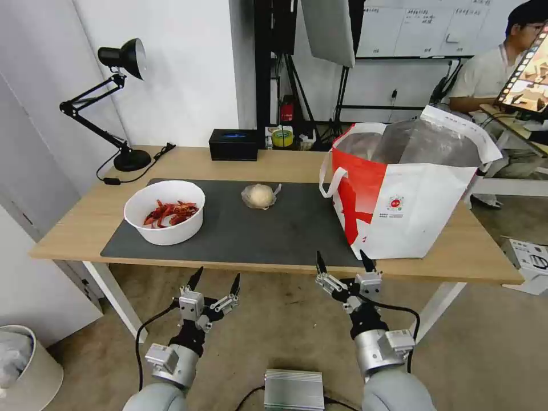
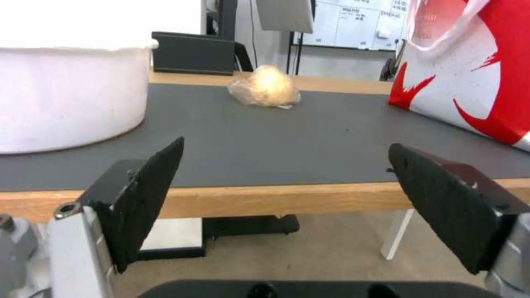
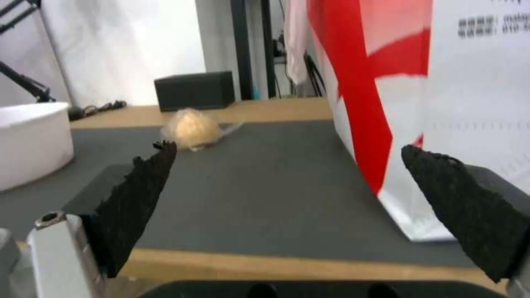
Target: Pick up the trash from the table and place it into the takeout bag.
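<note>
A white round bowl [image 1: 164, 212] of red crayfish shells stands on the left of the dark mat [image 1: 240, 240]. A clear bag with a beige lump [image 1: 260, 196] lies mid-mat, also seen from both wrists [image 2: 266, 87] [image 3: 191, 127]. The big red-and-white takeout bag [image 1: 402, 188] stands open at the right, foil lining showing. My left gripper [image 1: 217, 277] hangs open below the table's front edge, in front of the bowl [image 2: 66, 97]. My right gripper [image 1: 343, 262] is open at the front edge, just before the takeout bag [image 3: 436, 82]. Both hold nothing.
A black rectangular box [image 1: 233, 144] sits at the table's back edge, a black desk lamp [image 1: 117, 97] at the back left. A bin [image 1: 25, 365] stands on the floor at the left. A seated person is behind the bag at the right.
</note>
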{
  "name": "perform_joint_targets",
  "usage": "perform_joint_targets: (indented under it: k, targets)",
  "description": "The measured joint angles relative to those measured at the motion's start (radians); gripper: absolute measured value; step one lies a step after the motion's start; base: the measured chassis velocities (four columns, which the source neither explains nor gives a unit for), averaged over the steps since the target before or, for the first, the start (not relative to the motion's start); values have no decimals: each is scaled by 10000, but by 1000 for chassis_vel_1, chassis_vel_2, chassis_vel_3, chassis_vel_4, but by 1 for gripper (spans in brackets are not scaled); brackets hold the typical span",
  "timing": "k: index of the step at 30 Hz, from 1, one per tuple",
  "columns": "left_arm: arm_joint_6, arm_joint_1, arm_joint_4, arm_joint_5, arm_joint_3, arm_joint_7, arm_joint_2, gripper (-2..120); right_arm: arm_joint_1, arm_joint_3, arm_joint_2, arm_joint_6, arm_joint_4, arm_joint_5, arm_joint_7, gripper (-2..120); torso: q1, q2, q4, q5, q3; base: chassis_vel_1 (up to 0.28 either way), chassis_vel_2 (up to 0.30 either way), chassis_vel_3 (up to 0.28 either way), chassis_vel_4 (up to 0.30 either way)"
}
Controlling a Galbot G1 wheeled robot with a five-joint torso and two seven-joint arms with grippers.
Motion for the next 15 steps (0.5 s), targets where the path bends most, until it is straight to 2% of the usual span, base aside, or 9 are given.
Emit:
perform_joint_targets:
  k: [15]
  targets:
    - [-21, 0, 3, -36, -38, 6, 15, 100, -611, -148, 225, 423, -765, -262, 199, 100, 0, 0, 0, 0, 0, 0, 0, 0, 0]
